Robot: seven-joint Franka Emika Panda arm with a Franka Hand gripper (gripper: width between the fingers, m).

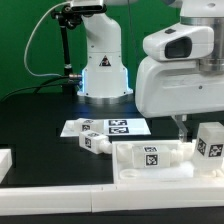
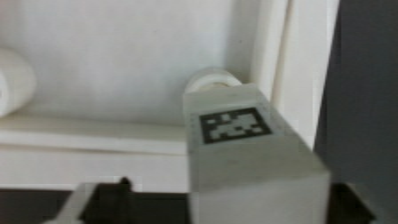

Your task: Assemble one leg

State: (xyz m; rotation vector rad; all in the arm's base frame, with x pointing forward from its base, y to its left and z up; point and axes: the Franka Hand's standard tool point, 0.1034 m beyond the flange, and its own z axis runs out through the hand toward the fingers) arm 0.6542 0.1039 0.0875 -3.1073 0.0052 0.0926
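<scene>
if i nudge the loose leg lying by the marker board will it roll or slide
The leg looks like moulded white plastic, so probably stiff and light. It lies on its side showing a flat tagged face, so it may slide rather than roll far.

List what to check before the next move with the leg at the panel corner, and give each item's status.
1. Grip: the leg runs straight out from the gripper and looks held: ok.
2. Position: the tip is at the corner of the panel, beside the rim: ok.
3. Tip lined up with a hole: cannot tell, the leg hides it.
4. Leg tag readable in the wrist view: ok.
5. Clearance: the spare leg and the marker board lie apart from the panel: ok.
</scene>
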